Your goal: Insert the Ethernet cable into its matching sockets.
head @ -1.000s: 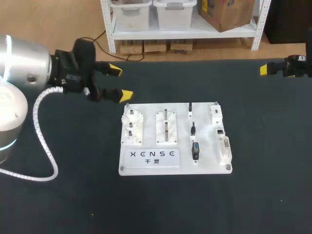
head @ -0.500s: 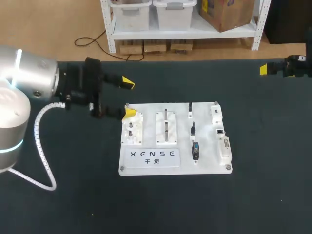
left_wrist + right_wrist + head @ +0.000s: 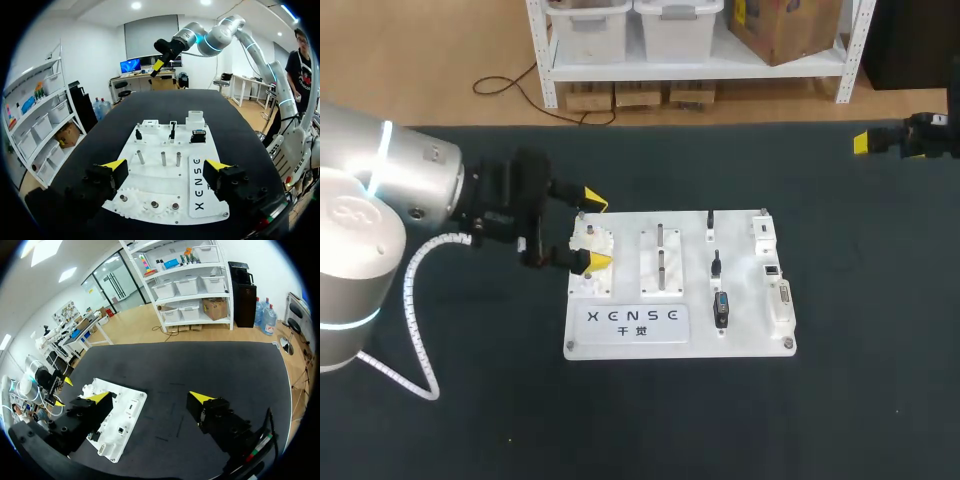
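So the left gripper (image 3: 592, 230) is hanging wide open over the white board's (image 3: 750, 345) left end, its fingers straddling the gear block (image 3: 591, 245). The sockets (image 3: 772, 270) are sitting on the board's right side, and the right gripper (image 3: 150, 397) is hovering open, far right.

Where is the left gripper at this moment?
In the head view, the left gripper hangs open over the gear block, at the left end of the white board.
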Motion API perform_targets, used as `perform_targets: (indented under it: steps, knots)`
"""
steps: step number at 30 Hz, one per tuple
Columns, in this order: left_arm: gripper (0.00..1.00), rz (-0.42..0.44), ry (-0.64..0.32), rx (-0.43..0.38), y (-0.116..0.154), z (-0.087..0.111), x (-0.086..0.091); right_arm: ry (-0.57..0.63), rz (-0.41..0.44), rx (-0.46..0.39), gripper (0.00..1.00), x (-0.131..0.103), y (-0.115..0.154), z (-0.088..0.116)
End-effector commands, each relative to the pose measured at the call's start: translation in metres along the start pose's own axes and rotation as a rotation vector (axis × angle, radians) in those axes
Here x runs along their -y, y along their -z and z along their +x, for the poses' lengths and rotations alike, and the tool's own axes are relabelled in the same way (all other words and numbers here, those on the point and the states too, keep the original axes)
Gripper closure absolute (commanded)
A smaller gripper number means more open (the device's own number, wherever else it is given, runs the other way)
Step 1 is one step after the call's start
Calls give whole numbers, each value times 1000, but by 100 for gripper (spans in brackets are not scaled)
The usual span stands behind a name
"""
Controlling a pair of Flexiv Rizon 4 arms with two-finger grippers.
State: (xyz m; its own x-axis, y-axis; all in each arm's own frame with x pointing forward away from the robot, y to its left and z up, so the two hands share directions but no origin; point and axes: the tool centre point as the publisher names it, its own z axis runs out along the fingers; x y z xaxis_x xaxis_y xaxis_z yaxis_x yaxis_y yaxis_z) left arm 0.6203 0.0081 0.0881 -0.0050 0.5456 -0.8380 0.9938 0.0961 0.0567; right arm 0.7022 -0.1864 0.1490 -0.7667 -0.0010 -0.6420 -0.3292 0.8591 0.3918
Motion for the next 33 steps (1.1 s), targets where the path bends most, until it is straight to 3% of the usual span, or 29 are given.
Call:
perform_targets:
  steps: [1,22,33]
  knots:
    - [0,17,-1,-18,-4,1,0,0,3,0,0,-1,1,0]
    - [0,27,11,-25,-5,0,-1,0,3,0,0,-1,1,0]
    - [0,27,11,-25,-5,0,-1,81,129,-214,0,-89,-34,14]
